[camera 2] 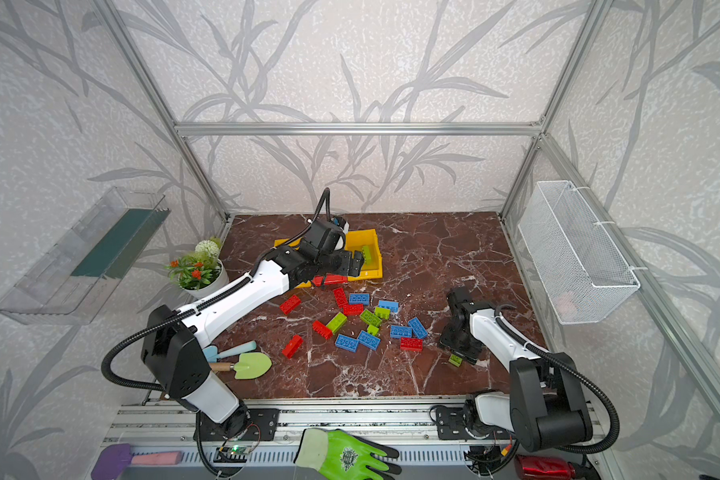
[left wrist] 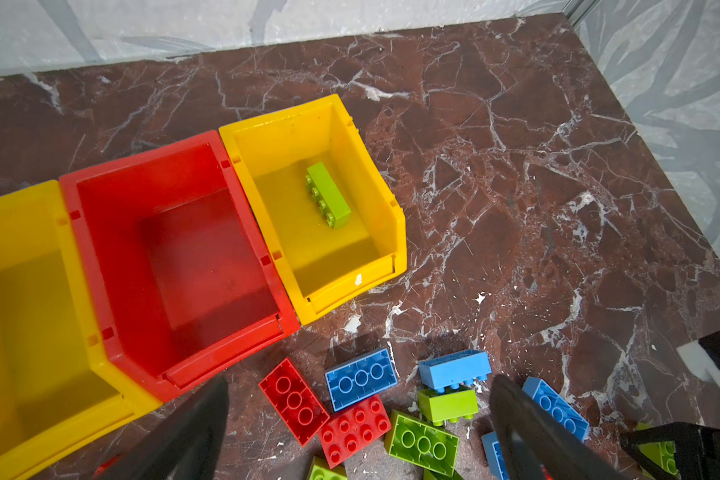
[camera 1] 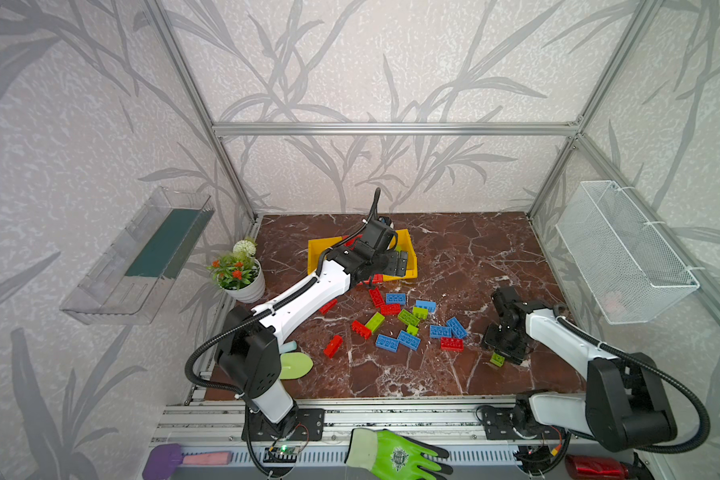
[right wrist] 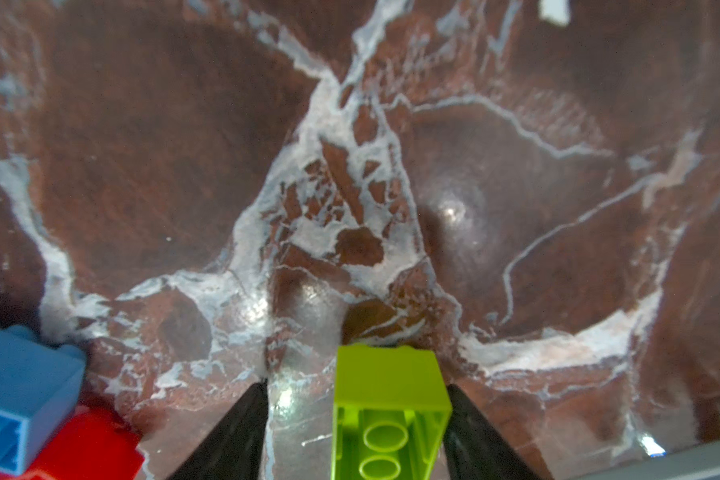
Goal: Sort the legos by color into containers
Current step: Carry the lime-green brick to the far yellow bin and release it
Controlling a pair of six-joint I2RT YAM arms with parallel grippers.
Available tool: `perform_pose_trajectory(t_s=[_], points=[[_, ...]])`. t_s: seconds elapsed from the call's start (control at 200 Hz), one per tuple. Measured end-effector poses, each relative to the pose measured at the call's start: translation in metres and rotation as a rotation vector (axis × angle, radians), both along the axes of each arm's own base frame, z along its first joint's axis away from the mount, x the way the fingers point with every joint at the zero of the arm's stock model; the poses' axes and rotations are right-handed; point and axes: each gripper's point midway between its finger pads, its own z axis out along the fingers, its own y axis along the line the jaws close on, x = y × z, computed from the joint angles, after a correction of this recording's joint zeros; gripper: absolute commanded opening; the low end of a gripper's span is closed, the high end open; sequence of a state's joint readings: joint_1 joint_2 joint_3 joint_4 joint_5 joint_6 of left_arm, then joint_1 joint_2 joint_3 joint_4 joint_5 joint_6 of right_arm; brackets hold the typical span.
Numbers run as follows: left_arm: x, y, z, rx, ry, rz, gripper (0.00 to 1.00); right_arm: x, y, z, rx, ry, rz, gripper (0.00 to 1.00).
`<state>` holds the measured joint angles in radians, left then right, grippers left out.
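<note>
Three joined containers stand at the back: a yellow bin, a red bin and a yellow bin that holds one lime green lego. Loose red, blue and green legos lie scattered mid-table. My left gripper hovers open and empty over the bins' front edge. My right gripper is low at the table, right of the pile. Its jaws straddle a green lego; one finger touches it, and a gap shows at the other.
A potted plant and a green toy shovel sit at the left. A white wire basket hangs on the right wall and a clear tray on the left wall. A green glove lies on the front rail.
</note>
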<state>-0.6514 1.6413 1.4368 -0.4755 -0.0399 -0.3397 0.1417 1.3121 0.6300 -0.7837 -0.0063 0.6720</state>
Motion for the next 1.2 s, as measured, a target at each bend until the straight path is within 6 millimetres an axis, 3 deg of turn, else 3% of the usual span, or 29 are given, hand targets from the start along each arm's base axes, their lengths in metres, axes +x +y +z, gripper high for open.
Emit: perform_pose_trajectory(t_s=[0.24,0.49,0.58,0.765,0.945,1.079,1.204], points=[[0.0,0.001,0.0,0.019,-0.014,-0.021,0.98,0.007,0.003,-0.004,0.01,0.01,0.004,0.34],[0.004,0.01,-0.007,0.031,-0.007,0.001,0.97,0.016,0.006,0.004,0.016,0.016,0.015,0.32],[0.006,0.019,-0.01,0.032,-0.003,0.022,0.97,0.036,0.01,0.021,0.03,-0.033,0.017,0.31],[0.006,0.048,-0.017,0.031,0.013,0.087,0.97,0.101,0.029,0.072,0.082,-0.196,0.041,0.3],[0.008,0.086,-0.019,0.005,0.023,0.184,0.97,0.156,0.078,0.096,0.155,-0.259,0.138,0.3],[0.007,0.116,-0.02,-0.003,0.025,0.257,0.97,0.203,0.133,0.104,0.212,-0.287,0.24,0.3],[0.002,0.131,-0.018,-0.004,0.019,0.291,0.97,0.24,0.182,0.103,0.257,-0.31,0.328,0.3]])
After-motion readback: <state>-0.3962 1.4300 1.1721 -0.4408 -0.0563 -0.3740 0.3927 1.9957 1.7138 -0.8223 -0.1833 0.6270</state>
